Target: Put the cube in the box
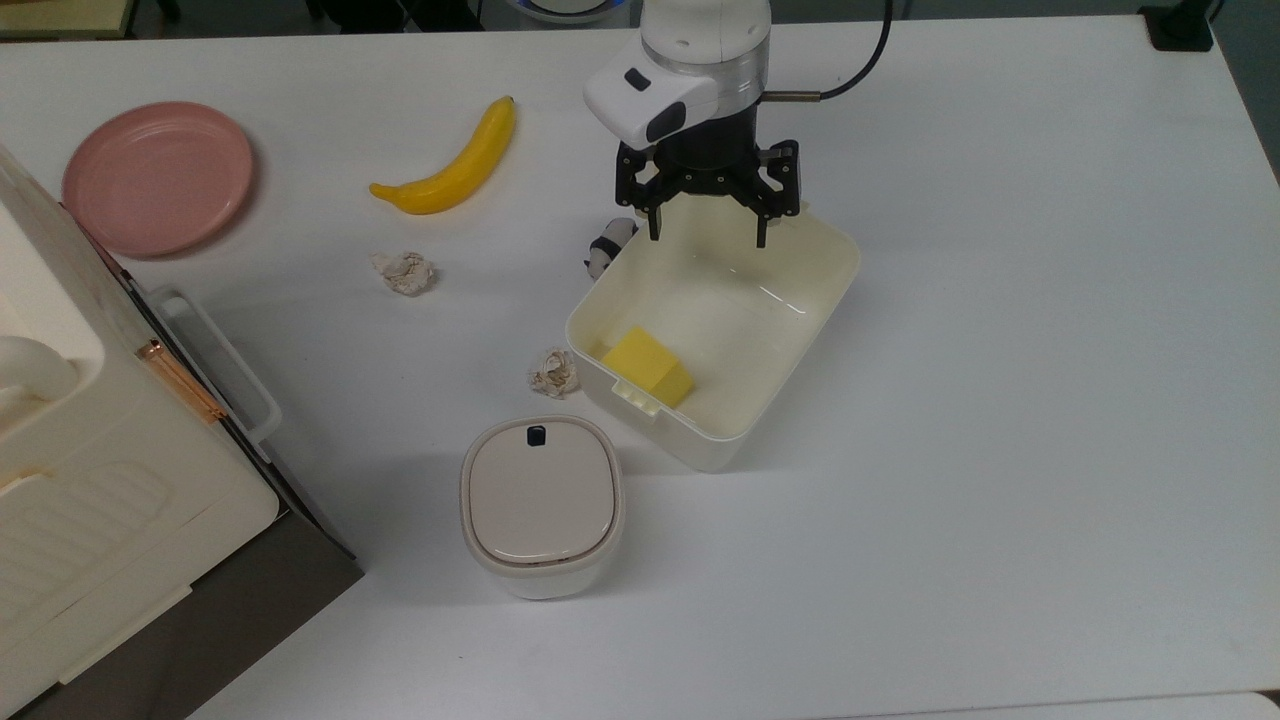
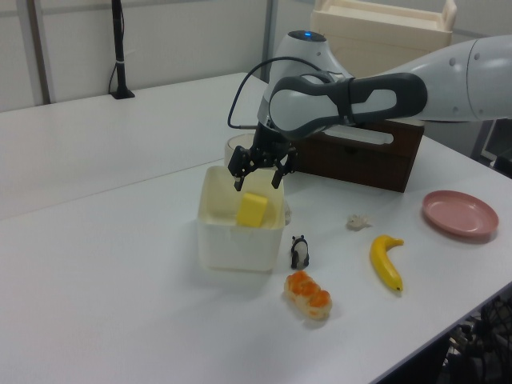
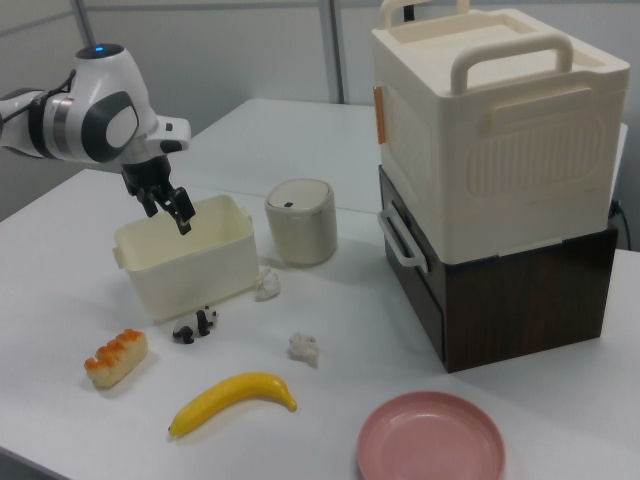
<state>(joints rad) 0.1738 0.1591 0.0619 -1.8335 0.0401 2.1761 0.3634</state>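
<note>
The robot's fingers [image 1: 707,237] are spread wide and empty above the far rim of the box [image 1: 800,400]. Below and well clear of them, the cube [image 1: 648,366] lies inside the box against its near wall, apparently dropped there, so the task looks complete.

White table [image 1: 1000,450], second white table [image 2: 96,128] behind, grey panelled wall [image 2: 192,36], black pole [image 2: 120,48], even light
</note>
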